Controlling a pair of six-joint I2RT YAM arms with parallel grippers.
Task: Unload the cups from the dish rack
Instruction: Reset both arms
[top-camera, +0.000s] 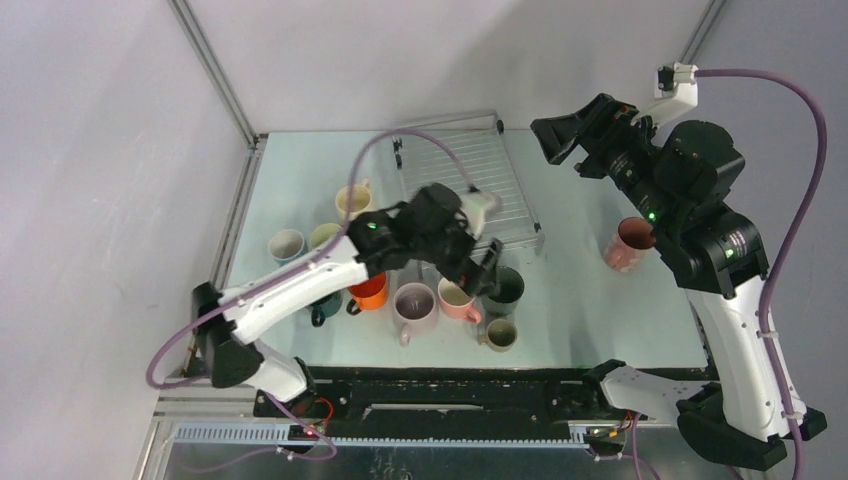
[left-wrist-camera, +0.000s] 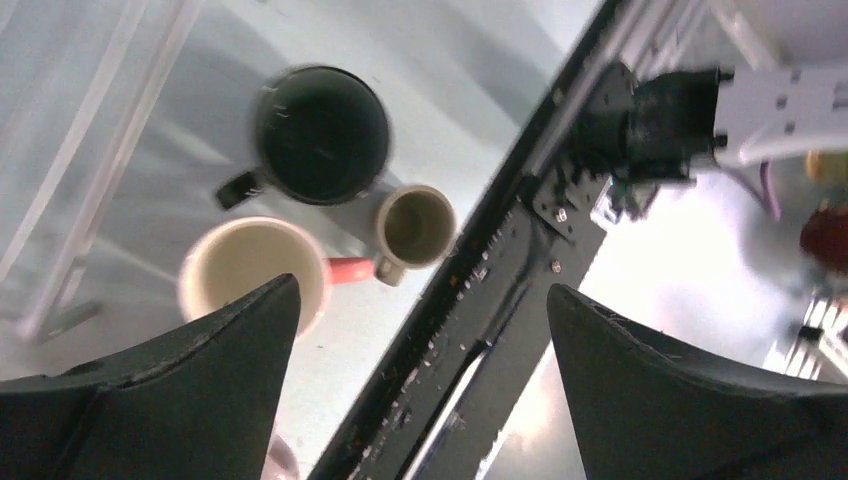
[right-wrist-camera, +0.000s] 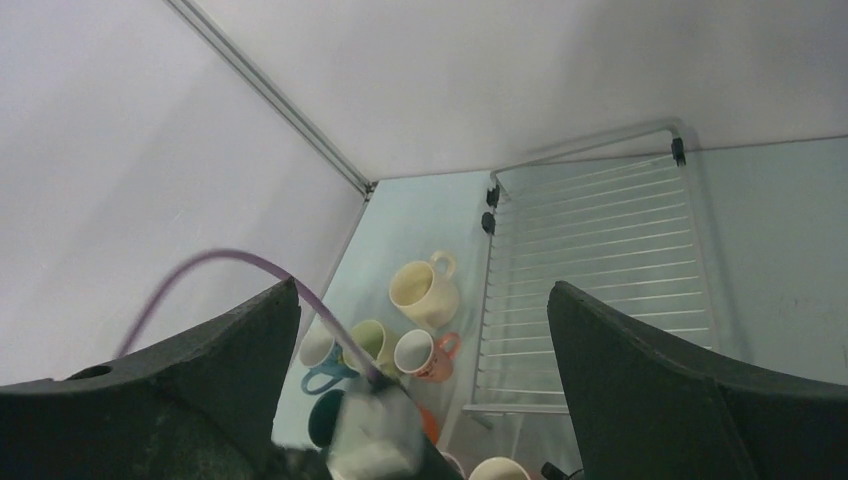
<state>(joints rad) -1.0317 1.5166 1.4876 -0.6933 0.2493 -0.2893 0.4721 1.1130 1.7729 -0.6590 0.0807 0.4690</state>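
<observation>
Left hand (left-wrist-camera: 422, 292) wide, empty, above salmon-pink ceramic mug (left-wrist-camera: 245, 270), beside dark glossy mug (left-wrist-camera: 320, 135). Risk: low swing clips a rim, topples it. Right hand (right-wrist-camera: 420, 290) wide, empty.

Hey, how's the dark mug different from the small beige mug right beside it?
The dark mug is clearly wider than the small beige mug. The dark mug is near-black; the small beige mug is pale. The small beige mug sits closer to the front edge of the table than the dark mug. Both stand upright and empty, off the dish rack.
</observation>
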